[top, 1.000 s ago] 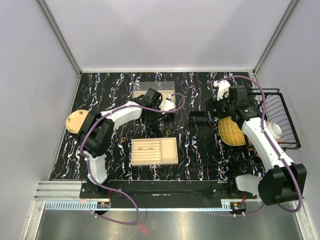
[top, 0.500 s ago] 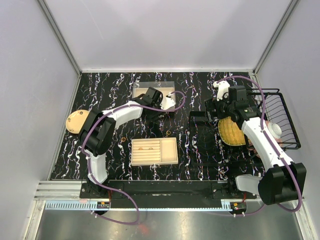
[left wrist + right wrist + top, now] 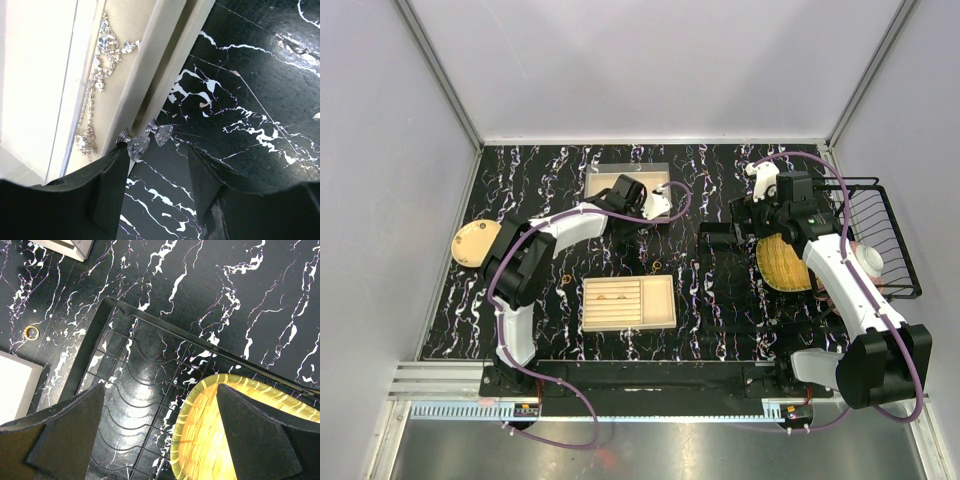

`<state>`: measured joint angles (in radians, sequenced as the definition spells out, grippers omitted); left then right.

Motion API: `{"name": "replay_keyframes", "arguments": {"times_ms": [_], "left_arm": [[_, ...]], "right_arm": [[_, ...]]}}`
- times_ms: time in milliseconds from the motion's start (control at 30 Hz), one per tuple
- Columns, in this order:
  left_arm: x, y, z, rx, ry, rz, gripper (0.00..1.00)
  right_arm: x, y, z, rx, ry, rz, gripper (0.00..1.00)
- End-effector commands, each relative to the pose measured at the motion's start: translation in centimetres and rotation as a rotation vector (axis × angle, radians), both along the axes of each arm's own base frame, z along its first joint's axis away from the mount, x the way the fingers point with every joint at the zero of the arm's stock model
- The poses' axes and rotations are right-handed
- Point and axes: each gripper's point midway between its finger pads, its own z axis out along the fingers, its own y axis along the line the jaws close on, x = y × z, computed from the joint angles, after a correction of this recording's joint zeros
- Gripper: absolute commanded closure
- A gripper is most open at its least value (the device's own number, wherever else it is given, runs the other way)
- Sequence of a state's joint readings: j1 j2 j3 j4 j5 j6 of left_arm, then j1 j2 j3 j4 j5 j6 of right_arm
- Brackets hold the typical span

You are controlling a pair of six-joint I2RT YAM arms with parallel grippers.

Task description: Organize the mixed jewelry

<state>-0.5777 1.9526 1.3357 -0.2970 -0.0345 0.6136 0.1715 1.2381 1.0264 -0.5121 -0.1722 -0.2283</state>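
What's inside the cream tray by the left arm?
A sparkly silver chain lies along one compartment of the tray. The left end effector covers its lower end.

Chain strand (image 3: 95,85): silvery, sparkling, lay bunched lengthwise in beige tray (image 3: 150,70) compartment.
Crystal knobs (image 3: 138,147): pair, fixed to tray's outer wall.
Gold ring (image 3: 32,332): lay flat on table.

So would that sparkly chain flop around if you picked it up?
Probably floppy: the chain lies in loose bends in the tray. It looks thin, so it is likely light. Its bunched links might tangle or snag.
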Motion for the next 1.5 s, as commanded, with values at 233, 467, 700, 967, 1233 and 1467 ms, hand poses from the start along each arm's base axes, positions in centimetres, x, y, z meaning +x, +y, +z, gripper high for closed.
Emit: {"name": "replay_keyframes", "arguments": {"times_ms": [233,467,700,967,1233,1467], "left_arm": [[-0.8,0.7,4.5,-0.06,-0.054,0.019,0.44],[-5.0,2.2,7.5,-0.1,-0.024,-0.01,0.44],[-8.6,7.2,8.1,-0.096,0.067,-0.001,0.43],[-9.5,15.4,8.2,-0.111,0.096,0.182,0.42],[-9.9,18.9,4.9,-0.104,0.19,0.287,0.44],[-9.9,20.2,2.2,-0.106,0.26,0.317,0.45]], "right_arm": [[0.8,0.1,0.9,-0.011,-0.054,0.006,0.0],[0.5,0.3,1.5,0.002,-0.074,0.017,0.0],[0.5,0.3,2.2,0.008,-0.093,0.008,0.0],[0.2,0.5,3.0,0.023,-0.118,0.017,0.0],[0.0,0.8,2.9,0.034,-0.11,0.033,0.0],[-0.1,0.8,2.9,0.034,-0.11,0.037,0.0]]}}
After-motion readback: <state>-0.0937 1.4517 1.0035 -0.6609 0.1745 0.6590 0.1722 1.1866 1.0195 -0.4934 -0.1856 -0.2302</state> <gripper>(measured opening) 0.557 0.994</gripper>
